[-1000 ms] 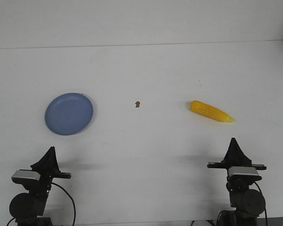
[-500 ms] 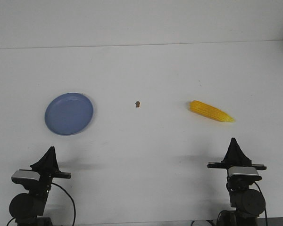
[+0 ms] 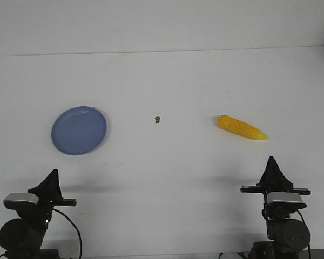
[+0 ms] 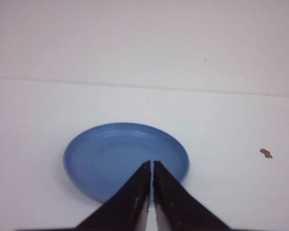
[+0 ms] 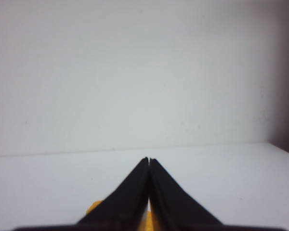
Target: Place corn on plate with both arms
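Left gripper [image 3: 53,174] raised, leftward; one corn [image 3: 241,128], one plate [image 3: 79,130].

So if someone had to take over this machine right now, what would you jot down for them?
Left gripper: shut, empty, raised at the near edge in front of the plate.
Right gripper: shut, empty, just short of the corn.
Corn lies flat on the table's right side; the plate sits empty on the left; a small brown speck lies between them.
Done: nothing yet.
Left: grasp the corn, carry it across, set it on the plate.
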`<state>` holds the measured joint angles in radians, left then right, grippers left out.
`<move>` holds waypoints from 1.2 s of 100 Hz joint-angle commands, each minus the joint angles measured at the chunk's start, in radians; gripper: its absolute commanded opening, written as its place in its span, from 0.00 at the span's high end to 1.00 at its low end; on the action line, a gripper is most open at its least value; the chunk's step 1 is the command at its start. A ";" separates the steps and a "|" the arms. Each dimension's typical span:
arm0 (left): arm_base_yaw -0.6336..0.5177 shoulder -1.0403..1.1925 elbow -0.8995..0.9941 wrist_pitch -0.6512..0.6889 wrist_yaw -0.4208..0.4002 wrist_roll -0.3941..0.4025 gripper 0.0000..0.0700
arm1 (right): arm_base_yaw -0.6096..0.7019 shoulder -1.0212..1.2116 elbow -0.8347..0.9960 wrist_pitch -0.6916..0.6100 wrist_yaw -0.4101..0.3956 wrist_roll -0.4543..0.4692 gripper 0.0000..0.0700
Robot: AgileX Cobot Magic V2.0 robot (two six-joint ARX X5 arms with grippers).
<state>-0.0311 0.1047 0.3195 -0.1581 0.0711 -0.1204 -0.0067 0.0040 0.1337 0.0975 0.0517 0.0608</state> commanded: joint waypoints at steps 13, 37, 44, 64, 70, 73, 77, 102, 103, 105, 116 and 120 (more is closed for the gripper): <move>-0.002 0.161 0.251 -0.099 -0.028 -0.101 0.98 | 0.001 0.039 0.216 -0.306 -0.002 0.018 1.00; -0.002 0.392 0.529 -0.346 -0.027 -0.043 0.98 | 0.001 0.209 0.506 -0.673 -0.026 0.026 1.00; -0.002 0.443 0.583 -0.406 -0.028 -0.007 0.98 | 0.001 0.277 0.579 -0.766 -0.026 0.026 1.00; -0.002 0.521 0.632 -0.481 -0.027 0.004 0.98 | 0.001 0.443 0.715 -0.965 -0.027 0.028 1.00; -0.002 0.523 0.632 -0.487 -0.027 0.004 0.98 | 0.001 0.474 0.727 -0.982 -0.027 0.030 1.00; -0.002 0.523 0.632 -0.487 -0.027 0.004 0.98 | 0.001 0.482 0.728 -0.980 -0.027 0.030 1.00; -0.002 0.522 0.632 -0.487 -0.027 0.004 0.98 | 0.001 0.489 0.728 -0.977 -0.026 0.029 1.00; -0.002 0.494 0.632 -0.496 -0.027 0.003 0.98 | 0.001 0.480 0.729 -0.960 -0.027 0.029 1.00; -0.002 0.493 0.632 -0.497 -0.027 0.003 0.98 | 0.001 0.480 0.729 -0.960 -0.027 0.029 1.00; -0.002 0.491 0.632 -0.501 -0.027 0.003 0.98 | 0.001 0.480 0.729 -0.960 -0.026 0.029 1.00; -0.002 0.482 0.632 -0.528 -0.027 0.003 0.98 | 0.001 0.480 0.729 -0.962 -0.026 0.029 1.00; -0.002 0.482 0.632 -0.539 -0.027 0.003 0.98 | 0.001 0.480 0.729 -0.962 -0.026 0.029 1.00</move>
<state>-0.0311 0.5831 0.9375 -0.6899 0.0475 -0.1284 -0.0067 0.4816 0.8444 -0.8757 0.0265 0.0811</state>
